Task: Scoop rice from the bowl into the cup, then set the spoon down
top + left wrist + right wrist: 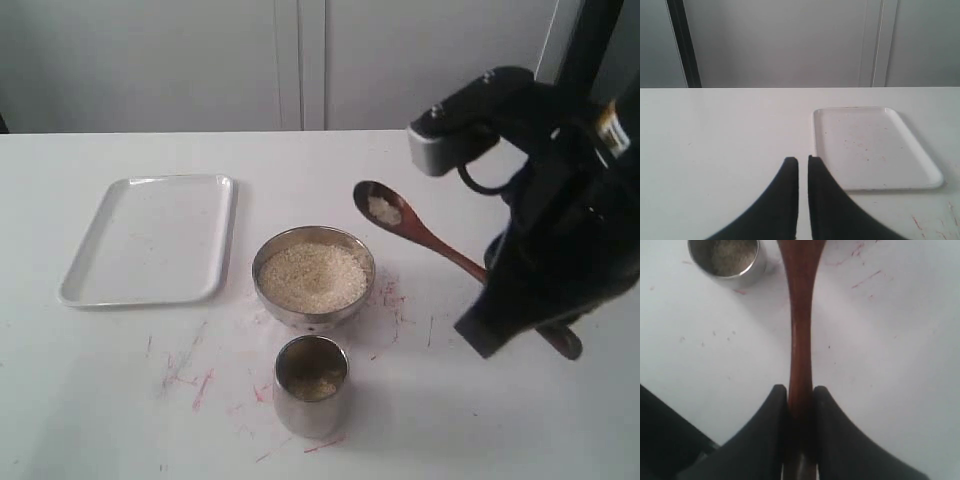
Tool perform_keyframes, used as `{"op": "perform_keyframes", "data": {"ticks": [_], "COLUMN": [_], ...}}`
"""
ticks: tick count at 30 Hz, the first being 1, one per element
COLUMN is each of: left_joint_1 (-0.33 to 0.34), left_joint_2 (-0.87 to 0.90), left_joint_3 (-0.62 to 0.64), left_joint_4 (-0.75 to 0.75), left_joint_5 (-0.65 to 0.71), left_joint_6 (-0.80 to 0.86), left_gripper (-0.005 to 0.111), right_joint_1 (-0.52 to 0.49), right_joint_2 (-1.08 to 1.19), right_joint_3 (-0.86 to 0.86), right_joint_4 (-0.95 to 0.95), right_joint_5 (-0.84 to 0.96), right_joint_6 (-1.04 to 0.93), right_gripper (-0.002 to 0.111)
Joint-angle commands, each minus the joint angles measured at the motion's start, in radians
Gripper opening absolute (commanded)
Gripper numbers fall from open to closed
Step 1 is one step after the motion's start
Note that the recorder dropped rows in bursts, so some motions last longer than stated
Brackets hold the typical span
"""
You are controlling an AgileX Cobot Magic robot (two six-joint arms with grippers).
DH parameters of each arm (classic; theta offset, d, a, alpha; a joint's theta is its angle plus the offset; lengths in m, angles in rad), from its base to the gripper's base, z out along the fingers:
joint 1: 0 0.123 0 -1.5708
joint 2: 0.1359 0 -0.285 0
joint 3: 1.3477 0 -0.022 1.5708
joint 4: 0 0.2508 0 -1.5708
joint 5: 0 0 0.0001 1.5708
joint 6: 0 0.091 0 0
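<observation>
Two black grippers are being shown over a white table [500, 430] marked with faint red scratches. Farthest left, the left gripper [803, 160] is being held well above the tabletop. Its fingers are drawn almost together, with only a thin slit between them and nothing clasped. Just beside it, a flat white tray [875, 150] is lying on the table.

Right of the tray, the steel bowl [264, 285] is being filled nearly to its rim by the rice [312, 276]. The steel cup [310, 412] is standing just in front of the bowl, apart from it, with a shallow layer of grains at its bottom.

Further right, the wooden spoon [432, 240] is being held in the air, its oval head raised beside the bowl's far right edge and carrying a small heap of rice. Its handle is being clamped between the fingers of the right gripper [800, 390]. The right arm [560, 250] is being angled down from the right edge, its bulk hiding part of the handle.
</observation>
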Motion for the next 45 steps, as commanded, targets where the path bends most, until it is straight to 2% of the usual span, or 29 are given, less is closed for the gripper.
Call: {"op": "perform_keyframes", "data": {"ticks": [1, 6, 9, 17, 25, 32, 45], "left_joint_1": [-0.004, -0.004, -0.004, -0.004, -0.004, -0.004, -0.004], "left_joint_2": [0.000, 0.000, 0.000, 0.000, 0.000, 0.000, 0.000], "left_joint_3": [-0.007, -0.007, -0.007, -0.007, -0.007, -0.007, -0.007], "left_joint_4": [-0.005, -0.005, -0.005, -0.005, -0.005, -0.005, -0.005], "left_joint_5": [-0.004, -0.004, -0.004, -0.004, -0.004, -0.004, -0.004], "left_joint_6": [-0.005, -0.005, -0.005, -0.005, -0.005, -0.005, -0.005], "left_gripper": [0.014, 0.014, 0.014, 0.014, 0.014, 0.014, 0.014], "right_joint_1": [-0.006, -0.006, 0.026, 0.162, 0.284, 0.389, 0.482], "right_joint_2": [-0.067, -0.094, -0.094, -0.090, 0.030, 0.109, 0.197], "right_joint_3": [0.091, 0.151, 0.168, 0.170, 0.170, 0.170, 0.166], "right_joint_4": [0.018, 0.033, 0.033, 0.033, 0.020, -0.118, -0.309], "right_joint_5": [0.001, 0.001, 0.001, 0.001, 0.001, 0.001, -0.054], "right_joint_6": [0.029, 0.055, 0.079, 0.223, 0.296, 0.392, 0.438], "right_gripper": [0.000, 0.000, 0.000, 0.000, 0.000, 0.000, 0.000]}}
